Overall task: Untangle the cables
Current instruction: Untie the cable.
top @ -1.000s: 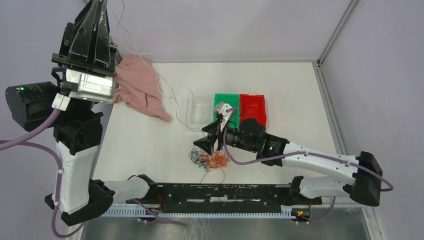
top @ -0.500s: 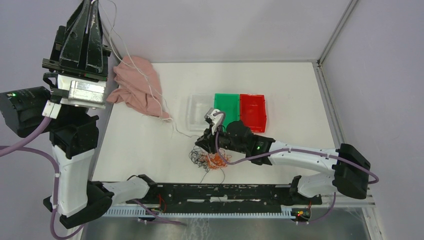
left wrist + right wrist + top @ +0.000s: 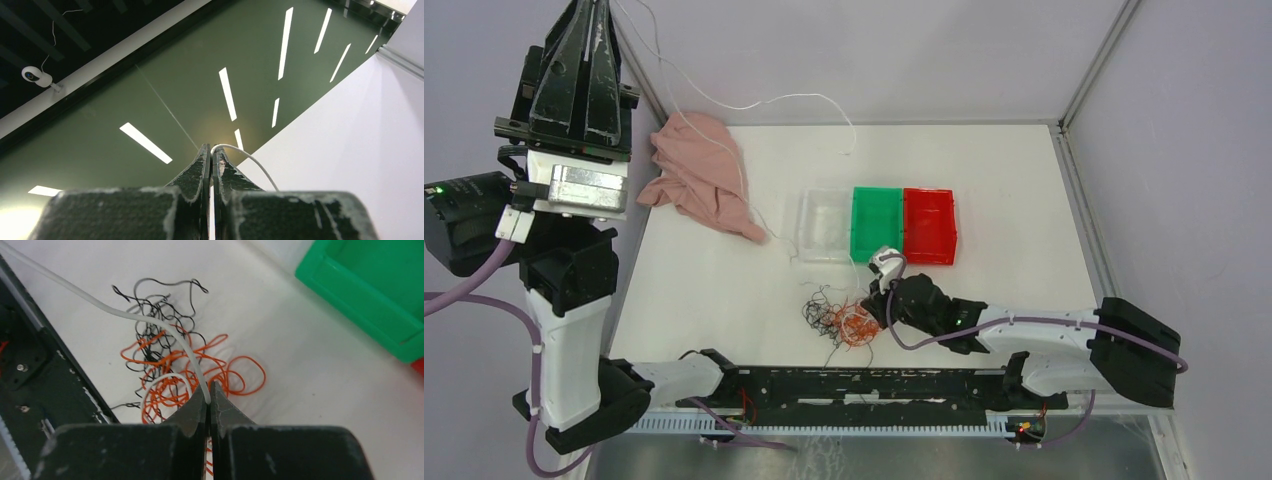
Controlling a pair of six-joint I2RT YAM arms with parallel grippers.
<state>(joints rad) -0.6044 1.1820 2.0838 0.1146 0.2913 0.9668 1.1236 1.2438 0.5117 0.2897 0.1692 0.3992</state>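
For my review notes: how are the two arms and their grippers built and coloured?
The left arm and right arm have white links joined by bulky black joint housings, with purple cables looping alongside and small green lights. The left gripper and right gripper each have two black tapering fingers, scuffed pale.

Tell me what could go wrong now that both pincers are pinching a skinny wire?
1. The right pincer is shut on a white wire that runs across the orange and black tangle. Pulling might tighten the knots or drag the whole wad.
2. The left pincer, raised high, pinches a thin white wire too. It could slip out.
3. Thin wire seems to lie over the pink cloth and might snag it.
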